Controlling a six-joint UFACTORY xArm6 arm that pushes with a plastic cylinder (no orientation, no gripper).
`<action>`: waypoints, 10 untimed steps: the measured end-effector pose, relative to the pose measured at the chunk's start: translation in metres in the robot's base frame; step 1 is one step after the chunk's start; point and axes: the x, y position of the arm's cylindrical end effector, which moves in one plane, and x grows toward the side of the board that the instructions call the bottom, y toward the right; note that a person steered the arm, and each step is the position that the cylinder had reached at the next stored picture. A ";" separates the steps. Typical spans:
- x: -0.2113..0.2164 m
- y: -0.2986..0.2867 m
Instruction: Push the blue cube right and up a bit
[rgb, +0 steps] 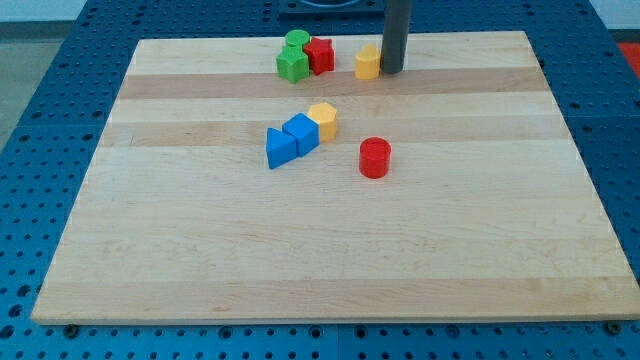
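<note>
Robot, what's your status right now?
My tip at view's top, beside yellow block. Blue cube untouched, mid-board. Yellow hexagon touching its upper right.

Wooden board (330, 250) carries blue cube (301, 132), red cylinder (374, 158), other blocks.

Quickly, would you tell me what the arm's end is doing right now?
No gripper: my tip holds nothing, resting beside the yellow block at the view's top, apart from the blue cube.

The dark rod is held upright near the view's top, right of centre. My tip (392, 70) is set down on the table (300, 250); the upper shaft is cut off by the frame.
</note>
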 end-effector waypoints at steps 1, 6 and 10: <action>0.007 -0.003; 0.027 -0.039; 0.126 -0.052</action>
